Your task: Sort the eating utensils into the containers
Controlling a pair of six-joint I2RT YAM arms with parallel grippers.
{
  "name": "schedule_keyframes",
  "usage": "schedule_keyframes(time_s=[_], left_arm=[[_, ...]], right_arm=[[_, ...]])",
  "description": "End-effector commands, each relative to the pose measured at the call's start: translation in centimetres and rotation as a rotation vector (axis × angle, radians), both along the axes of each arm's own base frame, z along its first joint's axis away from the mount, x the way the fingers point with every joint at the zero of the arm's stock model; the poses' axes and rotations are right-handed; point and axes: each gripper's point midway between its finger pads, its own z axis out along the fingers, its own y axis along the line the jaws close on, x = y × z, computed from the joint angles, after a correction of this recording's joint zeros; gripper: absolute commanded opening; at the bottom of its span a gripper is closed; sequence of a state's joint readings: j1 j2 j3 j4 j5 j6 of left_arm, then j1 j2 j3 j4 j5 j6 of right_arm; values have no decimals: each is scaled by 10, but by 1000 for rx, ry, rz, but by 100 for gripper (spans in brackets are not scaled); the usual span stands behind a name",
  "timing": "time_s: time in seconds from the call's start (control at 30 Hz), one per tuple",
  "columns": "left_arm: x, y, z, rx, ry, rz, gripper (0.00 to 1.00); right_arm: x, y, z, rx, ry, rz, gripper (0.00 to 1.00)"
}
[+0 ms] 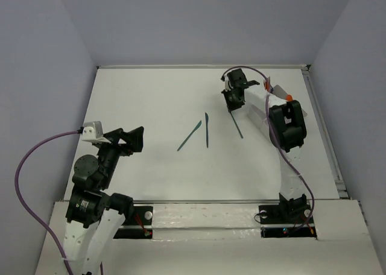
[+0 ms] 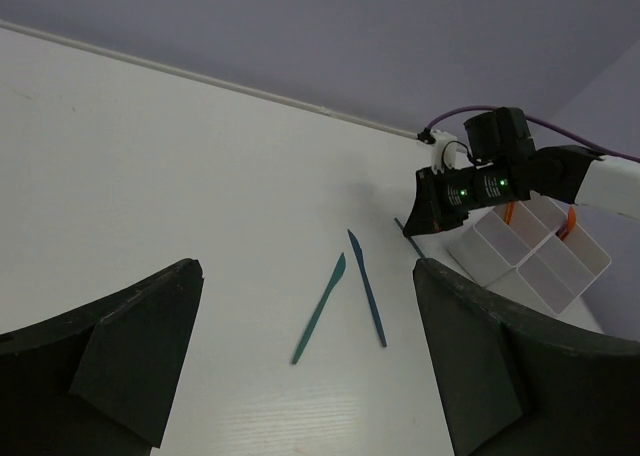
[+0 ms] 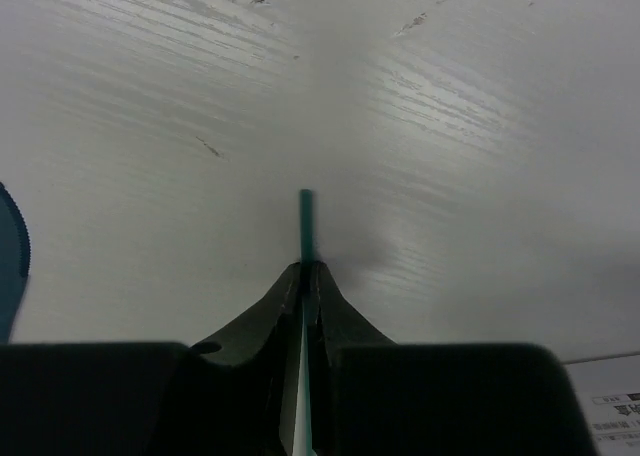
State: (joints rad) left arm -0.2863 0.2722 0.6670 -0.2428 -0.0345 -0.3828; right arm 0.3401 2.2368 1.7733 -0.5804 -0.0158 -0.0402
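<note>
Teal utensil (image 3: 305,216) clamped tight in right gripper (image 3: 308,276), end poking out. Slanted knife (image 1: 189,135) and straight knife (image 1: 206,130) lie mid-table (image 1: 151,94). Left gripper (image 1: 134,139) fingers spread wide, holding nothing.

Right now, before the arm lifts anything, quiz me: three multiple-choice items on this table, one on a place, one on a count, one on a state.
1. Where does the white tray sit?
A. by the right arm
B. between the two arm bases
C. at the far left

2. How many free teal utensils lie ungripped?
A. one
B. two
C. four

3. The right gripper is:
A. wide open
B. shut on a thin teal utensil
C. shut on an orange spoon

Answers: 1 A, the left wrist view shows it next to that arm's wrist. 2 B, two lie in the middle of the top view. 3 B, the jaws pinch the teal stem in the right wrist view.
</note>
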Motion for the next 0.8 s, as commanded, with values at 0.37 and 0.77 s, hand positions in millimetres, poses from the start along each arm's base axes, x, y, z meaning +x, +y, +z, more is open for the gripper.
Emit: schedule_keyframes(time_s=[0.37,0.77], left_arm=[[2,-1,10,1,-50,-7,99],[1,-2,11,0,-53,-10,99]], right_arm=[[12,34,115,312,-347,23,7],[2,-116,292,327,-1077,-509,7]])
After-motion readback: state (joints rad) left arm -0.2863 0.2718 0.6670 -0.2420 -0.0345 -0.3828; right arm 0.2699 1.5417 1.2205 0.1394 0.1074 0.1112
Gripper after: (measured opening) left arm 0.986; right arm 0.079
